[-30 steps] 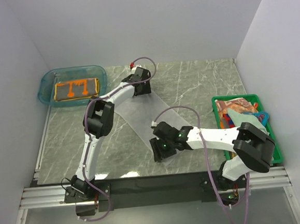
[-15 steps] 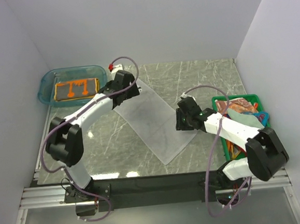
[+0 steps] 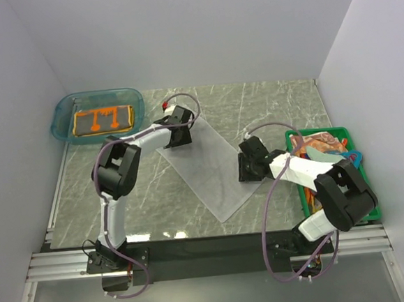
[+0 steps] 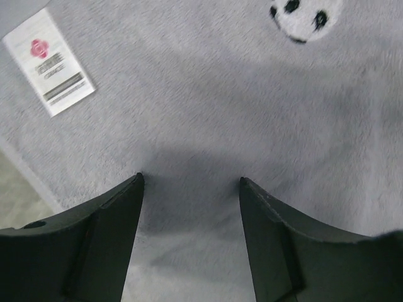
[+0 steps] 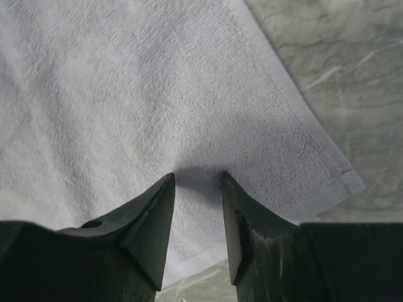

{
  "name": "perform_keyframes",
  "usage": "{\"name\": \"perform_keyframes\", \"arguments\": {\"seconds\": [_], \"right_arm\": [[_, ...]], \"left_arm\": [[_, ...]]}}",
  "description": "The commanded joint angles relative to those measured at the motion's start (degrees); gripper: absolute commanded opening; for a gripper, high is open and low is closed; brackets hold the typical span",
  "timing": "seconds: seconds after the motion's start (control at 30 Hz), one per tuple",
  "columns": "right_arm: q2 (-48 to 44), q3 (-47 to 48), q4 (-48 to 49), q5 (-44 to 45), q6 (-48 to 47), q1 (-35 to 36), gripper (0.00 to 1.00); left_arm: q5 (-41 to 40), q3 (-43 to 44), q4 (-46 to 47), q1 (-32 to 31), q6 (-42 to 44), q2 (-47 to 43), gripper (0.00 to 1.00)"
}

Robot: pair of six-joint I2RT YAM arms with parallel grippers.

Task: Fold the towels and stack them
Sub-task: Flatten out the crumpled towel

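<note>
A pale grey-white towel [image 3: 207, 168] lies spread flat and slanted across the marble table. My left gripper [image 3: 176, 137] stands on the towel's far left corner. In the left wrist view it [image 4: 189, 179] is open, tips down on the cloth [image 4: 208, 94], near a white label [image 4: 49, 61] and a panda face [image 4: 306, 16]. My right gripper [image 3: 249, 168] rests at the towel's right corner. There it [image 5: 197, 176] is open more narrowly, tips pressing the cloth [image 5: 126, 82] close to its hem. A folded orange-brown towel [image 3: 103, 120] lies in the teal tub [image 3: 62, 109].
The green crate [image 3: 319, 131] at the right edge holds a red patterned towel [image 3: 313, 146] and a pale green one [image 3: 332, 160]. White walls close in the table on three sides. Bare marble [image 5: 327, 63] shows beside the towel's right corner.
The right gripper went from the towel's near end to its right corner. The left gripper swung out toward the tub, then came down on the far left corner. Both jaws narrowed.
</note>
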Motion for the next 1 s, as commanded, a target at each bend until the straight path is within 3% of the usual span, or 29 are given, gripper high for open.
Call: {"name": "perform_keyframes", "arguments": {"seconds": [0.0, 0.13, 0.3, 0.47, 0.7, 0.8, 0.83, 0.97], "right_arm": [[-0.6, -5.5, -4.3, -2.4, 1.3, 2.6, 0.44], [-4.0, -8.2, -6.1, -5.0, 4.2, 7.8, 0.44], [-7.3, -7.9, -6.5, -7.1, 11.5, 21.1, 0.46], [-8.2, -4.7, -6.0, -10.3, 11.8, 25.3, 0.47], [-13.2, 8.6, -11.6, 0.1, 0.3, 19.7, 0.48], [-10.1, 14.0, -8.4, -2.3, -4.8, 10.9, 0.45], [-7.3, 15.5, -6.2, -2.2, -6.7, 8.1, 0.39], [3.6, 26.9, -3.5, -1.7, -9.3, 4.9, 0.34]], "left_arm": [[-1.6, 6.3, -0.3, -0.2, 2.4, 2.6, 0.68], [-1.6, 10.4, -1.4, -0.2, 4.8, 6.6, 0.69], [1.1, 14.1, 0.5, -0.3, 9.7, 9.5, 0.71], [7.5, 10.3, 5.3, -0.8, 11.2, 5.7, 0.79], [2.7, 2.3, 6.1, -0.6, 11.5, -9.1, 0.87], [0.2, 1.9, 5.0, -0.2, 12.2, -11.4, 0.84], [-0.4, 1.9, 4.3, -0.2, 12.6, -11.4, 0.8], [-1.5, 2.9, 2.8, 0.4, 12.7, -9.2, 0.73]]}}
